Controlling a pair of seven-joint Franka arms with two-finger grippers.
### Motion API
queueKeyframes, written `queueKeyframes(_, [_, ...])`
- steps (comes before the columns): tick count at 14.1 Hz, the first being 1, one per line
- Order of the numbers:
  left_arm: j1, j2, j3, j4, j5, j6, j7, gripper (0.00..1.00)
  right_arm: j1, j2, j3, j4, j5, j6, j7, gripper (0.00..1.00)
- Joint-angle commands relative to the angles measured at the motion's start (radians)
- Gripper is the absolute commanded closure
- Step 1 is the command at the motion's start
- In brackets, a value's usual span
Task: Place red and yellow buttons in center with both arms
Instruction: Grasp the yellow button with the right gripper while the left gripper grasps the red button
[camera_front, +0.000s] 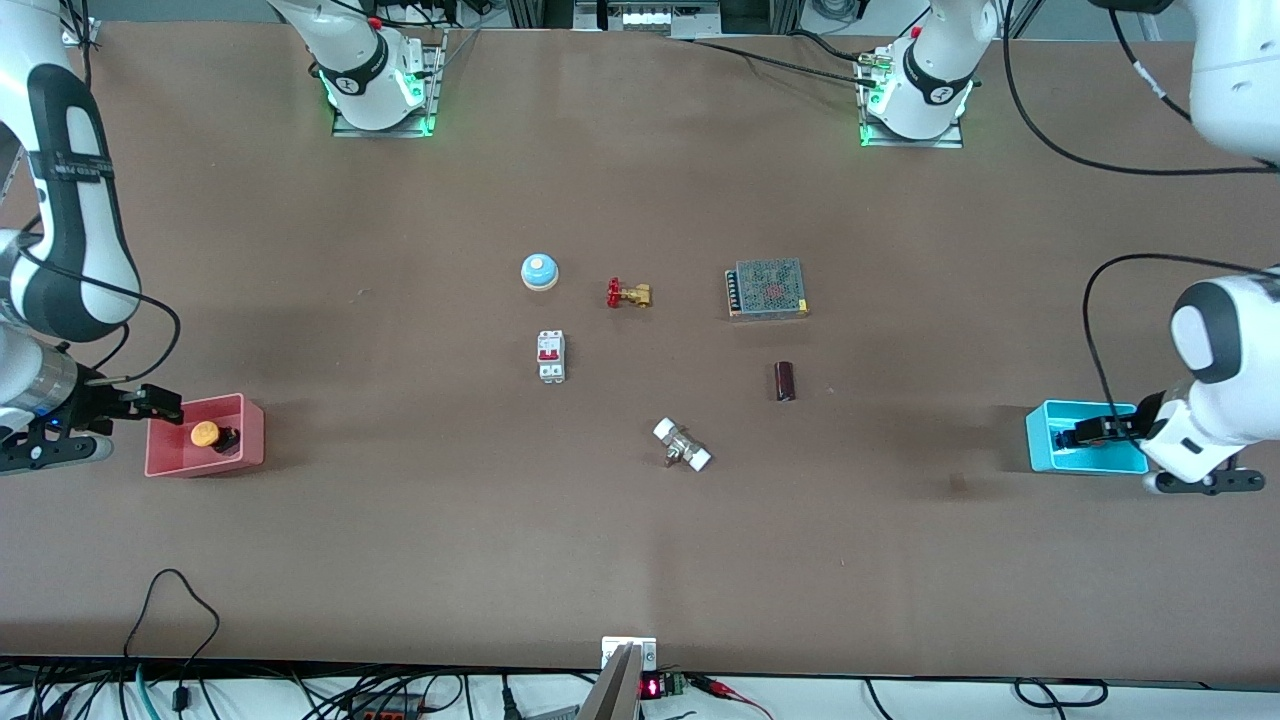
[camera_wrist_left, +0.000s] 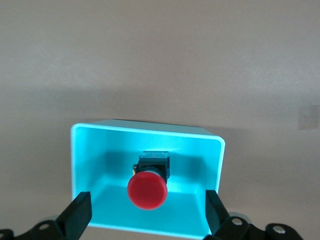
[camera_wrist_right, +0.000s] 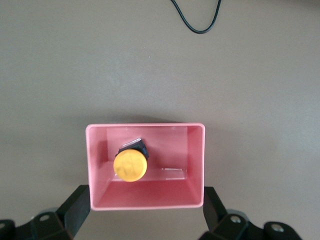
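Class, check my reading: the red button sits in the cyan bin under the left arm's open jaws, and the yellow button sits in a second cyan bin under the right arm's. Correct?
One slip: the yellow button sits in a pink bin, not cyan, as the right wrist view shows. The rest stands: the red button is in the cyan bin, both jaws open.

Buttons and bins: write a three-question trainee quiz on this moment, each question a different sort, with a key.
1. True or false: the red button lies in the blue bin.
2. Which bin holds the yellow button? A) pink bin B) blue bin C) none
3. Fill in: the fingers of the left gripper and the right gripper are both ____.

Key: 1 true; 2 A; 3 open.
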Motion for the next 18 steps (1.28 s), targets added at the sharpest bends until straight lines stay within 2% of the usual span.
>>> queueKeyframes(1, [0.017,0.019,-0.004,-0.023,0.014,0.054,0.025,0.00,-0.013,-0.002,0.019,-0.053,-0.009,0.076,-0.011,0.00])
queueKeyframes(4, [0.029,0.024,-0.004,-0.054,0.014,0.068,0.035,0.00,-0.013,0.021,0.031,-0.053,-0.005,0.092,0.005,0.00])
queueKeyframes(5, [0.030,0.024,-0.006,-0.062,0.014,0.068,0.035,0.07,-0.013,0.026,0.031,-0.053,-0.005,0.095,0.005,0.00])
queueKeyframes(7, [0.026,0.024,-0.007,-0.062,0.013,0.068,0.033,0.25,-0.013,0.044,0.031,-0.051,-0.005,0.105,0.002,0.00])
queueKeyframes(9, [0.028,0.030,-0.007,-0.060,0.013,0.068,0.033,0.57,-0.013,0.064,0.031,-0.051,-0.005,0.131,-0.012,0.00])
queueKeyframes(10, [0.026,0.028,-0.007,-0.053,0.013,0.068,0.035,0.66,-0.014,0.072,0.031,-0.053,-0.008,0.133,-0.014,0.00])
queueKeyframes(12, [0.017,0.024,-0.007,-0.040,0.014,0.063,0.035,0.71,-0.014,0.081,0.031,-0.051,-0.011,0.135,-0.023,0.00])
queueKeyframes(15, [0.016,-0.017,-0.015,-0.025,0.017,0.039,0.044,0.72,-0.014,0.092,0.031,-0.053,-0.014,0.148,-0.030,0.00])
queueKeyframes(18, [0.002,-0.090,-0.019,-0.002,0.017,-0.082,0.076,0.71,-0.020,0.102,0.031,-0.054,-0.017,0.174,-0.093,0.00])
